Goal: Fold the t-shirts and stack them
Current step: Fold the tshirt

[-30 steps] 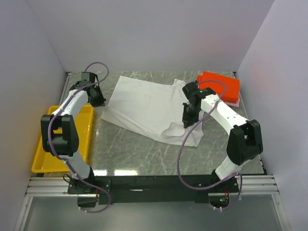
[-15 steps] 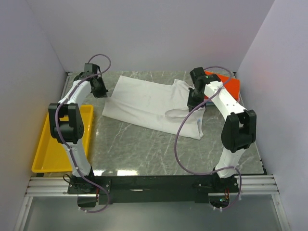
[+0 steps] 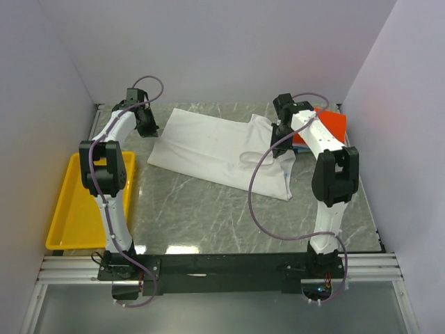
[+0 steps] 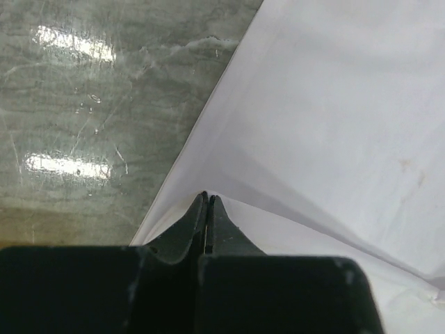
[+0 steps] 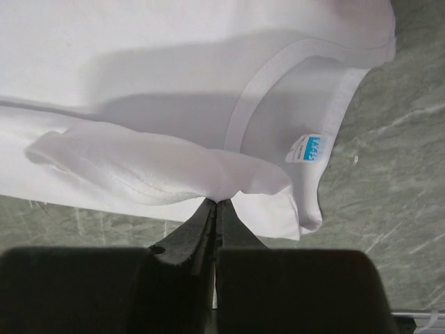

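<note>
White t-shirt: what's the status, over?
Left hand shut on white t-shirt edge. Right hand shut on fold near collar. Orange-red shirt sits far right.

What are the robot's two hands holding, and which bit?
Both pinch the white t-shirt: the left gripper shut on its left edge, the right gripper on a bunched fold beside the collar.

A glossy grey-green marble-patterned tabletop [image 3: 208,209] fills the floor of a plain booth. A smooth, pale, matt back wall [image 3: 222,49] stands behind it, with matching left side wall [image 3: 35,104] and right side wall [image 3: 410,139]. Silver aluminium rails [image 3: 69,268] run along the near edge. Soft white glare patches [image 3: 167,248] lie on the stone. The grey strip [image 3: 222,313] below may be the floor.
</note>
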